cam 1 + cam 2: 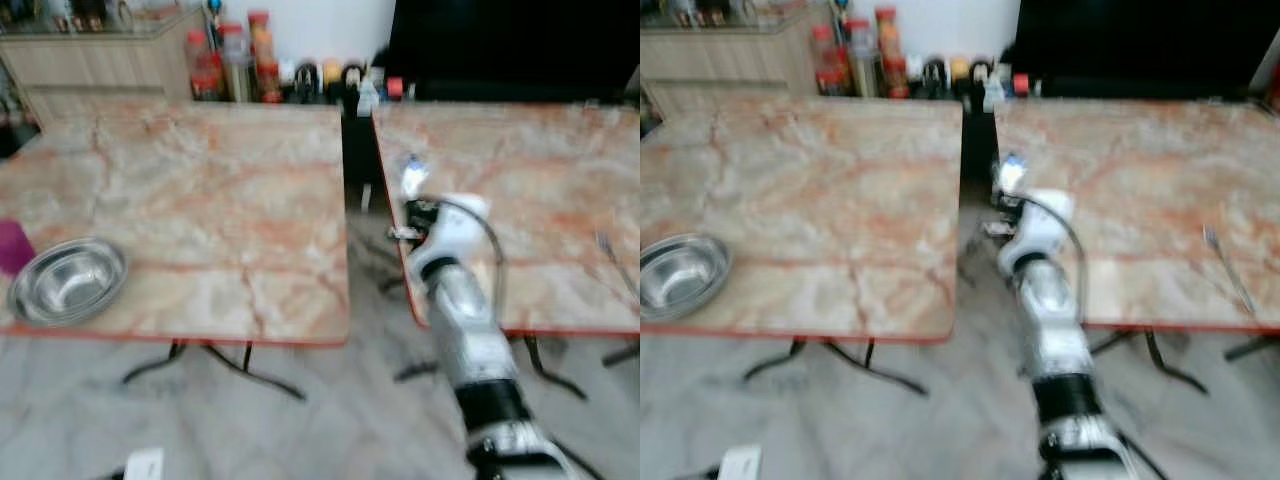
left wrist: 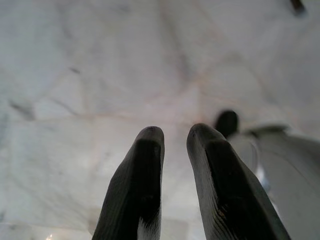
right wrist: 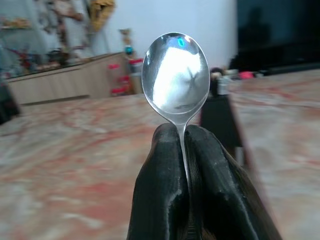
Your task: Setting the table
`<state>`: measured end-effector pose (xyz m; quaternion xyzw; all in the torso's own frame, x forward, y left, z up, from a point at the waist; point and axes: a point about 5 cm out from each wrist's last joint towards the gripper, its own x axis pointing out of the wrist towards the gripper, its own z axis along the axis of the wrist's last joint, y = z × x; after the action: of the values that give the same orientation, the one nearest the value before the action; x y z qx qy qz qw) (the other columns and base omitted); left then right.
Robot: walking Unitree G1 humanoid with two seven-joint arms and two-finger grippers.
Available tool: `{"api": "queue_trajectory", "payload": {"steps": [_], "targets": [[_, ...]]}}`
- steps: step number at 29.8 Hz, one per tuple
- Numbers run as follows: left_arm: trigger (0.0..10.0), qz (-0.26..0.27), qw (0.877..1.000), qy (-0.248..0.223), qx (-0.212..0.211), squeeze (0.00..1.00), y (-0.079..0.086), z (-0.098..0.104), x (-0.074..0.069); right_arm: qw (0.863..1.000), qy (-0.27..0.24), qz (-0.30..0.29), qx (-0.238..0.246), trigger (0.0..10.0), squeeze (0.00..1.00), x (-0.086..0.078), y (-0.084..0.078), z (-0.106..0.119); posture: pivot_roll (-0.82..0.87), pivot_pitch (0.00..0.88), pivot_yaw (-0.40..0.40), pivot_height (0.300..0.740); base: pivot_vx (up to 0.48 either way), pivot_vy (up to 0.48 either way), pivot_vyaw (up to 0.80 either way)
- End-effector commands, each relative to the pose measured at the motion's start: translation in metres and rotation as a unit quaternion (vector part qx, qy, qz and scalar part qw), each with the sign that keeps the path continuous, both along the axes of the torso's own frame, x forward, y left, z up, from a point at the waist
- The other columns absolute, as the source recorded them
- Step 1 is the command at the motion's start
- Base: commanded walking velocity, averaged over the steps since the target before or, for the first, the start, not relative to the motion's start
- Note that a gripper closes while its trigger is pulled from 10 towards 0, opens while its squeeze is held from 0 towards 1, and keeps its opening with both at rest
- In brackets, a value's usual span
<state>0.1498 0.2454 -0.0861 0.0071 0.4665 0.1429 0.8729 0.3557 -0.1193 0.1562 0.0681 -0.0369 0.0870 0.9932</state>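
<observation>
My right gripper (image 3: 186, 134) is shut on the handle of a shiny metal spoon (image 3: 175, 75), whose bowl stands up above the fingertips. In the left eye view the right arm reaches forward over the gap between two marble tables, with the spoon (image 1: 412, 176) at its tip. A steel bowl (image 1: 66, 280) sits near the front left corner of the left table (image 1: 220, 200). A fork (image 1: 1228, 268) lies near the front right of the right table (image 1: 1140, 180). My left gripper (image 2: 174, 136) hangs over the pale floor, its fingers slightly apart with nothing between them.
A purple cup (image 1: 12, 246) stands left of the bowl at the table's edge. Bottles and jars (image 1: 240, 62) line the back by a wooden cabinet (image 1: 95, 55). A dark screen (image 1: 510, 45) stands behind the right table. Black table legs (image 1: 215, 365) spread on the marble floor.
</observation>
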Motion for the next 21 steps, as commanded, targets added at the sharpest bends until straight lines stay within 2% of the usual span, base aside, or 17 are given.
{"api": "queue_trajectory", "payload": {"steps": [1,12,21], "targets": [[10.0,0.002,1.000,0.009,-0.012,0.00,-0.0105,-0.0042,-0.0031,1.000,-0.010,-0.018,0.000,10.0,0.00,0.0012,-0.0120,0.0035,0.01,0.000,0.010,0.740,0.000,0.480,0.00],[10.0,0.005,1.000,0.011,-0.011,0.00,-0.0041,-0.0037,-0.0058,1.000,-0.010,-0.018,-0.003,10.0,0.00,0.0017,-0.0117,0.0037,0.02,0.016,0.006,0.740,0.000,0.480,0.00],[10.0,0.007,1.000,0.011,-0.013,0.00,-0.0070,-0.0043,-0.0055,1.000,-0.011,-0.018,-0.002,10.0,0.00,0.0026,-0.0107,0.0040,0.02,0.021,0.004,0.740,0.000,0.480,0.00]]}}
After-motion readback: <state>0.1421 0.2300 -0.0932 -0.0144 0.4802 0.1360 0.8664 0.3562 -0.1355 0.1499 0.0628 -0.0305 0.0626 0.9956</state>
